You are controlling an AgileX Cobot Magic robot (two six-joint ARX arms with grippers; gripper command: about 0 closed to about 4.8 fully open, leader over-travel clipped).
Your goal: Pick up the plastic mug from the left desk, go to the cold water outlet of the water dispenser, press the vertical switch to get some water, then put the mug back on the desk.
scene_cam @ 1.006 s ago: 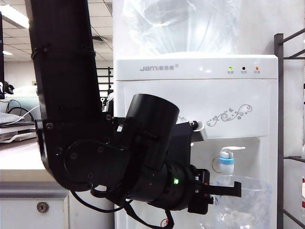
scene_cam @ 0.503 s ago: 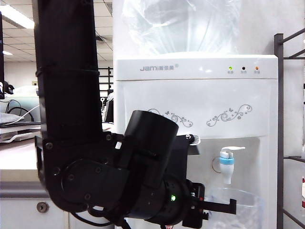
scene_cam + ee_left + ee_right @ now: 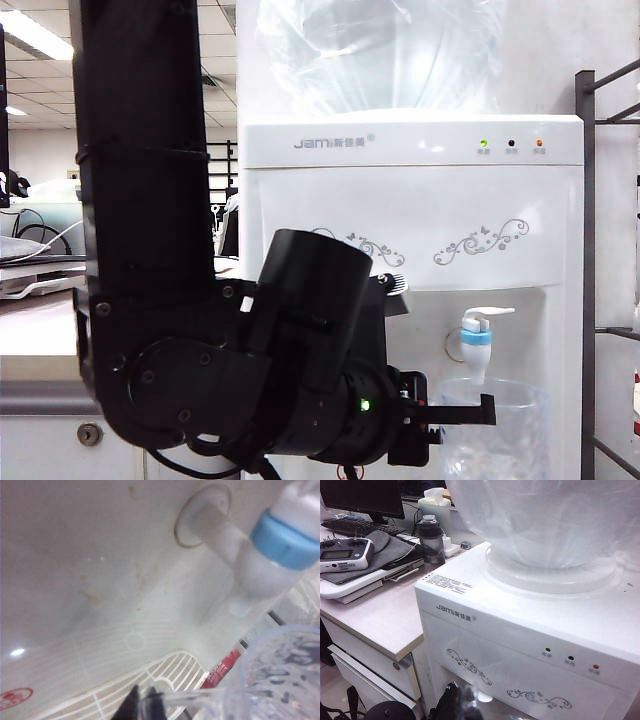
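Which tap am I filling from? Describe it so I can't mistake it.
Find the white water dispenser marked "jam"; below its scroll ornaments is a recess. The cold water outlet sits there, just above the plastic mug held by the left gripper. Its blue ring sets it apart.

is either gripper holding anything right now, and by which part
The left gripper holds the plastic mug by its thin clear handle, under the cold water outlet. The right gripper is shut and holds nothing visible.
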